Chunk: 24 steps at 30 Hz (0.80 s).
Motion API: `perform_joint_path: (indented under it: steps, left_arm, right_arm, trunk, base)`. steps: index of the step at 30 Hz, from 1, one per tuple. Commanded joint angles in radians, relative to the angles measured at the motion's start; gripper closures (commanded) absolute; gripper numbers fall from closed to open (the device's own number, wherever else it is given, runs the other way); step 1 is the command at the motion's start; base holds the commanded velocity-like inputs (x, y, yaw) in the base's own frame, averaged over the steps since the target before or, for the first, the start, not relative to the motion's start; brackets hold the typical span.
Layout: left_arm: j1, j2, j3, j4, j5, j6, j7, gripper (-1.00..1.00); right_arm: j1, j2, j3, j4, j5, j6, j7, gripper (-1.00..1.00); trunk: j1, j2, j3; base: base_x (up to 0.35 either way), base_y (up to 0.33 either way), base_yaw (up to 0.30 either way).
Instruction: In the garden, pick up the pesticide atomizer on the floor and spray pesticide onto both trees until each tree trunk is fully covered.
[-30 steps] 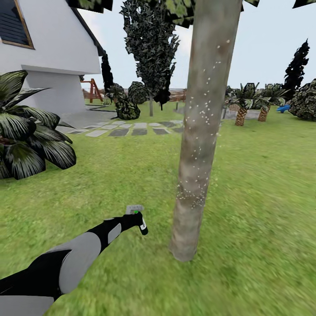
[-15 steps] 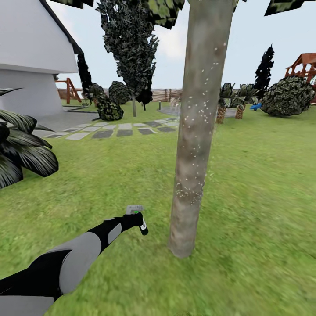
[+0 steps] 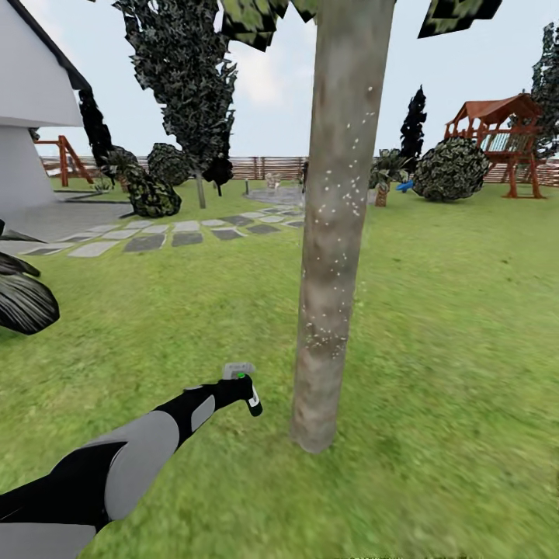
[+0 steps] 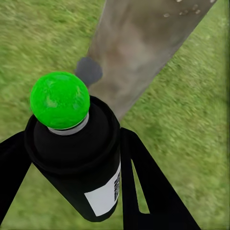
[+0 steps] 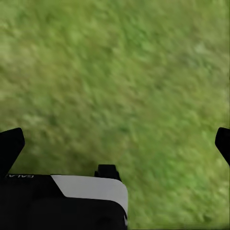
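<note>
The left wrist view is showing detail that the head view is not resolving: the left end effector (image 4: pixel 72 158) is grasping the pesticide atomizer (image 4: pixel 76 167), a black cylindrical can with a bright green rounded cap and a white label, its dark fingers (image 4: pixel 143 191) pressing against both sides of the body. In the head view the left end effector (image 3: pixel 247 392) and the pesticide atomizer (image 3: pixel 250 394) are appearing only as a small dark shape with a green dot, held low over the lawn (image 3: pixel 450 373), just left of the tree trunk (image 3: pixel 330 233). The right wrist view is showing the right end effector (image 5: pixel 115 148) released, its fingertips (image 5: pixel 10 143) standing wide apart over blurred grass. The ground is a green lawn with grey stepping stones (image 3: pixel 155 237) at far left, a slatted fence (image 3: pixel 264 167) along the far edge, a white house wall (image 3: pixel 23 116) at left and a wooden playset (image 3: pixel 501 132) at far right. The trunk is standing nearly upright, speckled with white specks of pesticide (image 3: pixel 338 186). The atomizer's long axis is running across the fingers, with the capped end pointing up.
</note>
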Motion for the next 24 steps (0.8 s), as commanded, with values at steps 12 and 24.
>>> perform_joint_path:
  steps: [12, 24]
  left_arm:
    - [0.000, 0.000, 0.009, -0.001, -0.007, 0.004, -0.004, 1.00]
    - [0.001, 0.000, 0.009, -0.001, -0.006, 0.004, -0.004, 1.00]
  right_arm:
    - [-0.002, 0.001, 0.008, 0.005, 0.003, -0.005, -0.007, -1.00]
    - [-0.002, 0.001, 0.008, 0.005, 0.003, -0.005, -0.007, -1.00]
  trunk:
    - [0.000, -0.001, -0.004]
    - [0.000, -0.001, -0.004]
  base:
    - [0.020, 0.350, -0.179]
    - [0.014, 0.350, -0.243]
